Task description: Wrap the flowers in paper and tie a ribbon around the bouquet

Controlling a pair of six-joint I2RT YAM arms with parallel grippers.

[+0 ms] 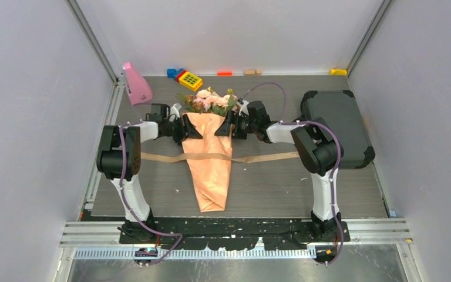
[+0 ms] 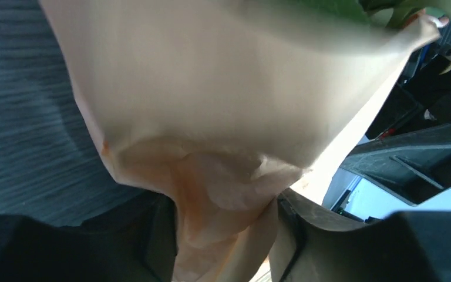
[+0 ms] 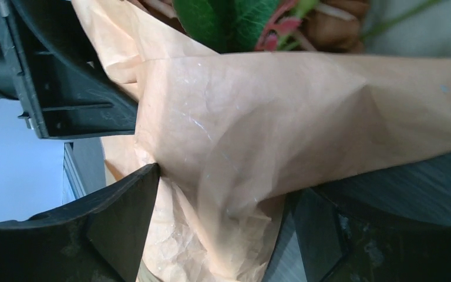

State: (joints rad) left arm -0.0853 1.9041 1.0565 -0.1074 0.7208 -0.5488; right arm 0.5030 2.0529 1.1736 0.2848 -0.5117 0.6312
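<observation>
Paper [image 2: 211, 117] fills both wrist views: the peach cone of the bouquet [image 1: 210, 170] lies flat on the counter [image 1: 305, 188], with its tip toward the arm bases and the flowers [image 1: 211, 101] at the far end. The ribbon [image 1: 158, 157] runs straight across the cone's middle, untied, with an end trailing out on each side.

The left hand [image 1: 183, 128] is at the cone's upper left edge, half closed around a bunched fold. I cannot tell whether it actually pinches the fold. The right hand [image 1: 230, 124] is at the opposite edge, its jaws wide apart with a loose fold between them and nothing clamped.

The risk, as I judge it, lies in the thin, crinkled sheet. If a hand grips only the outer layer, any pull could peel the wrap open or tear it, and the stems could slide out. If one side holds before the other, lifting could twist the cone and drag the ribbon off its line. The two hands are also close together, so they could collide over the flowers.
</observation>
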